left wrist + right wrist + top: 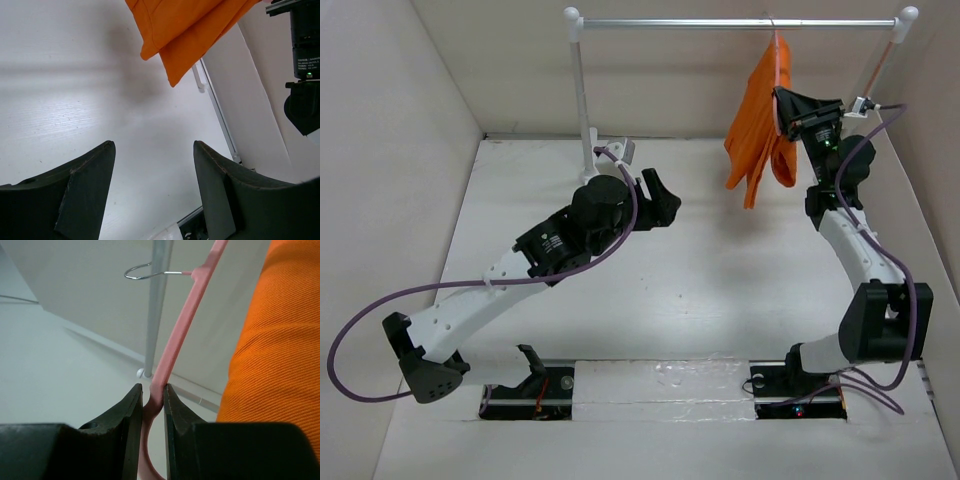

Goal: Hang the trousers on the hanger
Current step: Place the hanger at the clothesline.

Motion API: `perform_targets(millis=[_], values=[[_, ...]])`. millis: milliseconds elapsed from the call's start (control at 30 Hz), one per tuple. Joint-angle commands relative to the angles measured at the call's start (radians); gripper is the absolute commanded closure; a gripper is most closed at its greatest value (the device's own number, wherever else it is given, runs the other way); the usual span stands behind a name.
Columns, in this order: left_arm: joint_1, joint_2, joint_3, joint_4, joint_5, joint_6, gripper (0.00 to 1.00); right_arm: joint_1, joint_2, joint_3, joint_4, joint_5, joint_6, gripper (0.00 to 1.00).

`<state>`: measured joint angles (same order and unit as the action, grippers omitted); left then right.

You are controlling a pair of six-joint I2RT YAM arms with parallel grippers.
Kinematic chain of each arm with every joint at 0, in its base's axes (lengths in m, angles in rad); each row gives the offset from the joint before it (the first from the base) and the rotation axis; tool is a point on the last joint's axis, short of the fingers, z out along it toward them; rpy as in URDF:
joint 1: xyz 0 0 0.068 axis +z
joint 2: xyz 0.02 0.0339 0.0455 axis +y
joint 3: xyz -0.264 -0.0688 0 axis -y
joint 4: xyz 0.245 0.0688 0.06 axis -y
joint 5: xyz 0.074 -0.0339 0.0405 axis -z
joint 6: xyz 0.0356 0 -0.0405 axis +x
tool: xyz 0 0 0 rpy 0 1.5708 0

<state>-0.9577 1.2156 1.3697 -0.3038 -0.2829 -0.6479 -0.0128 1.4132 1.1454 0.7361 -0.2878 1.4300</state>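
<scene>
"What's the right arm got hold of?"

"The right gripper (152,390) is closed down to a narrow slit. Its two black fingers (131,405) pinch one sloping arm of the thin pale-pink hanger (182,330), just beside the bright orange cloth trousers (275,350)."

"And where are the trousers?"

"Draped over that hanger, falling in folds below the silver metal rail (720,22) on its white posts, just right of its middle. The hanger's slim wire hook (145,274) crosses the bar."

"The other arm?"

"The left gripper (154,150) stands partly open with nothing between its fingers. It is over the white table (720,270), well apart from the hanger, and faces the hanging trouser legs."
</scene>
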Motion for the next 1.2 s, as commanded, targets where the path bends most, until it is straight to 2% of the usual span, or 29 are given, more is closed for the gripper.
perform_targets(millis=[0, 133, 400, 433, 467, 500, 567, 600, 700, 800, 867, 900, 967, 1033, 1067, 1133, 1167], values=[[0.002, -0.022, 0.0, 0.029, 0.005, -0.004, 0.41, -0.018, -0.014, 0.093, 0.37, 0.05, 0.032, 1.0], [0.002, -0.021, 0.0, 0.017, -0.001, -0.002, 0.41, -0.018, 0.047, 0.1, 0.454, 0.071, 0.072, 1.0], [0.002, 0.002, -0.012, 0.029, -0.001, -0.006, 0.4, -0.018, 0.049, 0.001, 0.453, 0.075, 0.041, 1.0], [0.002, 0.013, -0.012, 0.034, -0.001, -0.006, 0.4, -0.018, 0.046, -0.012, 0.445, 0.058, 0.032, 0.96], [0.002, 0.019, -0.012, 0.038, 0.004, -0.004, 0.39, -0.018, 0.044, -0.021, 0.441, 0.043, 0.023, 0.87], [0.002, 0.024, -0.011, 0.043, 0.008, -0.002, 0.39, -0.018, 0.044, -0.027, 0.431, 0.023, 0.014, 0.66], [0.002, 0.041, -0.004, 0.049, 0.008, 0.002, 0.38, -0.029, 0.027, -0.033, 0.375, -0.04, -0.032, 0.45], [0.002, 0.045, 0.0, 0.049, 0.004, 0.005, 0.37, -0.042, 0.02, -0.033, 0.341, -0.065, -0.055, 0.3], [0.002, 0.073, 0.037, 0.045, -0.007, 0.014, 0.34, -0.067, -0.016, -0.015, 0.194, -0.163, -0.184, 0.14], [0.002, 0.096, 0.064, 0.048, -0.012, 0.037, 0.32, -0.098, -0.052, 0.004, 0.08, -0.197, -0.259, 0.09], [0.002, 0.111, 0.109, 0.046, -0.016, 0.051, 0.3, -0.122, -0.091, 0.037, -0.103, -0.223, -0.4, 0.08], [0.002, 0.117, 0.109, 0.046, -0.016, 0.051, 0.3, -0.122, -0.105, 0.056, -0.104, -0.223, -0.401, 0.08], [0.002, 0.133, 0.137, 0.039, -0.027, 0.06, 0.29, -0.136, -0.132, 0.118, -0.286, -0.212, -0.547, 0.08], [0.011, 0.139, 0.152, 0.034, -0.024, 0.065, 0.29, -0.147, -0.157, 0.155, -0.404, -0.211, -0.682, 0.14], [0.029, 0.137, 0.152, 0.037, 0.038, 0.057, 0.31, -0.147, -0.158, 0.174, -0.441, -0.22, -0.721, 0.2], [0.115, 0.13, 0.126, 0.054, 0.137, 0.031, 0.35, -0.147, -0.166, 0.229, -0.566, -0.26, -0.854, 0.51], [0.149, 0.125, 0.112, 0.063, 0.234, 0.002, 0.36, -0.147, -0.171, 0.241, -0.607, -0.28, -0.899, 0.7]])
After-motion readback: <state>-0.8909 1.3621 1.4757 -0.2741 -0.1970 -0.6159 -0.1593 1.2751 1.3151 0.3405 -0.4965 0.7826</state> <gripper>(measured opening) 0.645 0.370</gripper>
